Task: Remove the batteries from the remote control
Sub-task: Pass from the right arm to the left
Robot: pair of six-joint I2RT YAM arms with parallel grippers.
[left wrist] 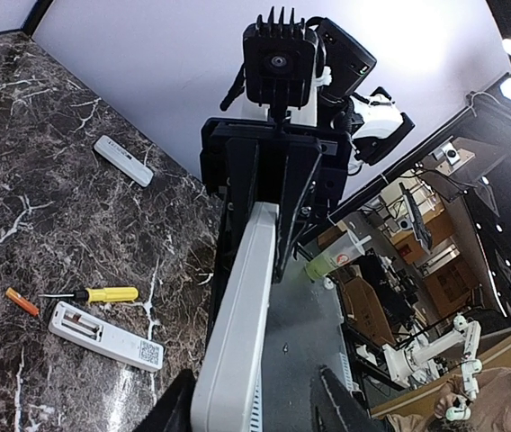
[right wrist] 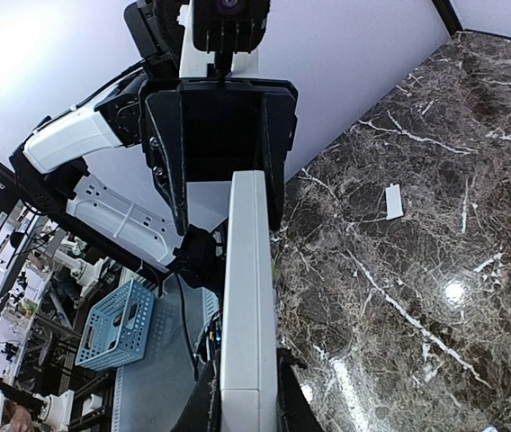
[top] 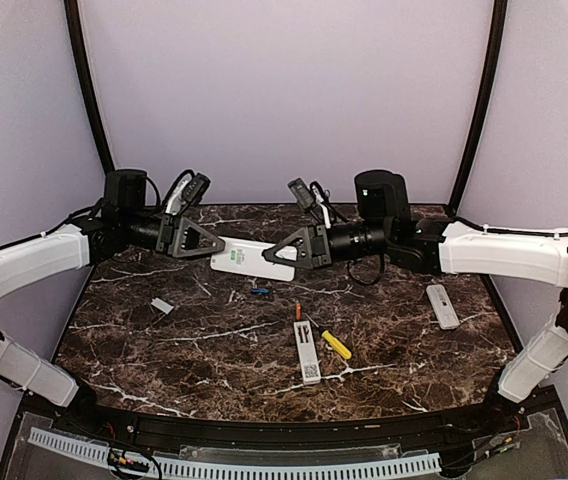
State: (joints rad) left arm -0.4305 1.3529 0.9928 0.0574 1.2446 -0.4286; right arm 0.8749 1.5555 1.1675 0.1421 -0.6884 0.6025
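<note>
Two batteries lie loose on the worktop [top: 164, 350]: a blue battery [top: 260, 291] beneath the right gripper [top: 282, 253], slightly to its base side, and an orange battery [top: 298, 311] a little further out the same way. Whether cells remain in the white remote [top: 254, 258] cannot be told, as no view shows its compartment. That remote is held clear of the worktop between the two arms. The right gripper is clamped narrow on one end. The left gripper [top: 212, 249] stands part-open about the other end, with a gap beside one finger, so no firm hold is confirmed there. Past the orange battery lie an opened remote [top: 307, 352] and a yellow-handled screwdriver [top: 334, 343]. A small white cover [top: 162, 306] lies below the left gripper. Judgement: the step in hand is securing this remote at both ends. The next move calls for the left gripper to close squarely before the back is worked off.
</note>
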